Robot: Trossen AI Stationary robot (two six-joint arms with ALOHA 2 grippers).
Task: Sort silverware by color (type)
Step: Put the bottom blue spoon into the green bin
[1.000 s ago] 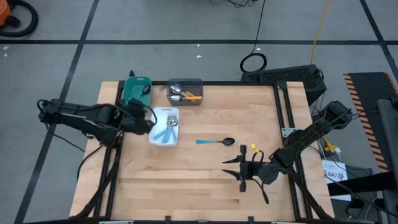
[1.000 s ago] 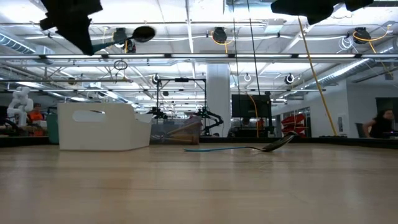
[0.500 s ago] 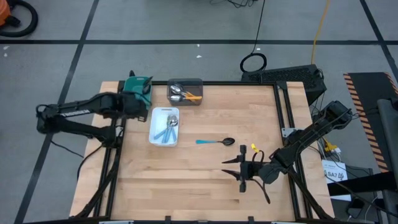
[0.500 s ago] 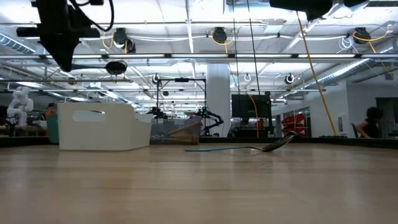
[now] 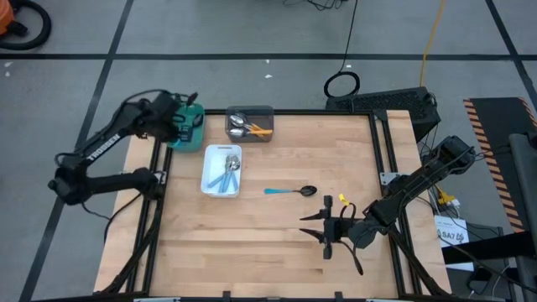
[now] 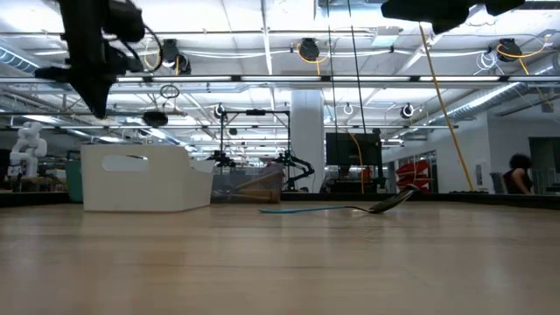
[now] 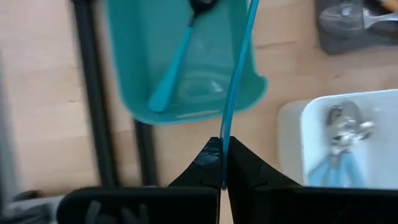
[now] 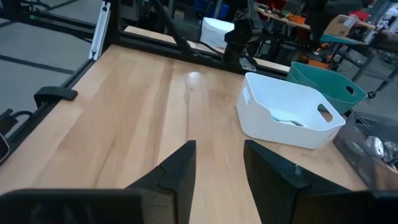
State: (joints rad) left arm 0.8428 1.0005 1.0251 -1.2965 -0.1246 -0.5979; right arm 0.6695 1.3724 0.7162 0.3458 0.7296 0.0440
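My left gripper (image 7: 222,177) hangs over the teal tray (image 7: 205,81) at the far left (image 5: 179,126), shut on a light-blue-handled spoon (image 7: 239,74) whose dark bowl (image 6: 156,117) sticks out sideways. Another blue-handled spoon with a black bowl (image 7: 177,59) lies inside the teal tray. A third one with a black bowl (image 5: 291,191) lies flat on the table's middle. The white tray (image 5: 222,170) holds blue-handled silver spoons; the grey tray (image 5: 250,123) holds orange-handled ones. My right gripper (image 5: 309,226) waits open, clear above the table, toward the near right. My left gripper pinches the free end of the spoon's thin blue handle (image 7: 224,155) between its two fingertips. The fingers come steeply from above. The handle runs straight out ahead of them, and the spoon is lifted clear over the teal tray.
The three trays stand close together at the far left, the white one (image 8: 283,112) nearest the table's middle. Black frame rails (image 5: 382,143) run along the table's sides. Bare wood lies in front of my right gripper (image 8: 217,158).
My left gripper has swung from beside the white tray toward the table's far left edge and now stands over the teal tray. It has rolled about its own axis on the way, carrying the spoon clear of the table. It stays shut on the handle.
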